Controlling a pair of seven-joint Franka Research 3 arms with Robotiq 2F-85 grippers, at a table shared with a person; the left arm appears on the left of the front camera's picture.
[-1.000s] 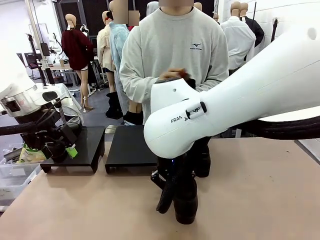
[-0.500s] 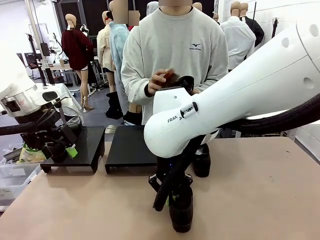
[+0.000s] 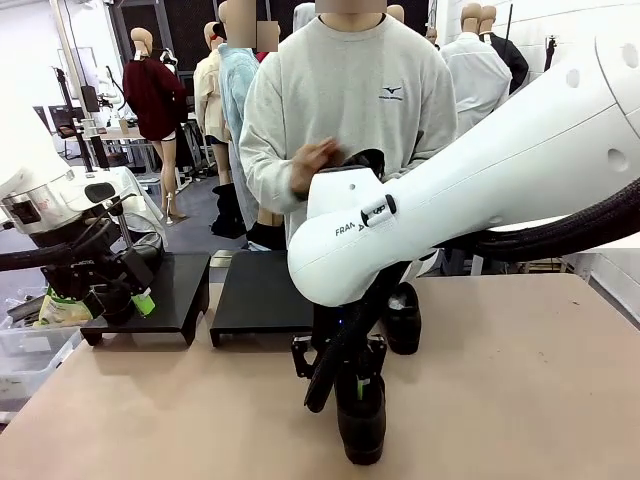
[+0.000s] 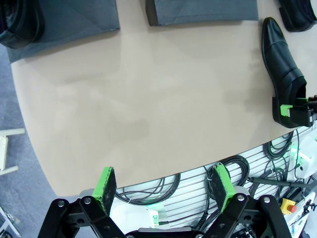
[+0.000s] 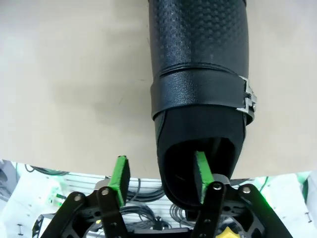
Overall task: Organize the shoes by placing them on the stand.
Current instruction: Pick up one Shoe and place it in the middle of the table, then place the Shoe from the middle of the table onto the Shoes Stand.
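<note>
A black shoe (image 3: 362, 425) with a buckled strap (image 5: 198, 49) stands on the tan table near its front edge. My right gripper (image 5: 159, 163) is open at the shoe's heel: one finger (image 5: 200, 171) reaches inside the opening, and the other (image 5: 120, 173) stands clear outside the side wall. From the front, that gripper (image 3: 345, 385) hangs just above the heel. A second shoe (image 3: 403, 318) stands behind it. The person holds another black shoe (image 3: 362, 160) at chest height. Two low black stands (image 3: 262, 295) (image 3: 175, 290) sit at the back left. My left gripper (image 4: 163, 186) is open and holds nothing, high over the table's near edge, well short of the left stand.
The person stands at the far edge behind the stands. A clear bin (image 3: 20, 355) sits beside the table at the left. In the left wrist view a dark rounded shape (image 4: 20, 25) lies on the left stand's corner, and cables (image 4: 233, 166) hang below the table's near edge.
My right gripper has opened its jaws at the shoe's heel, and the shoe now rests on the table. The person's hands shifted with the shoe they hold. The left arm stayed still.
</note>
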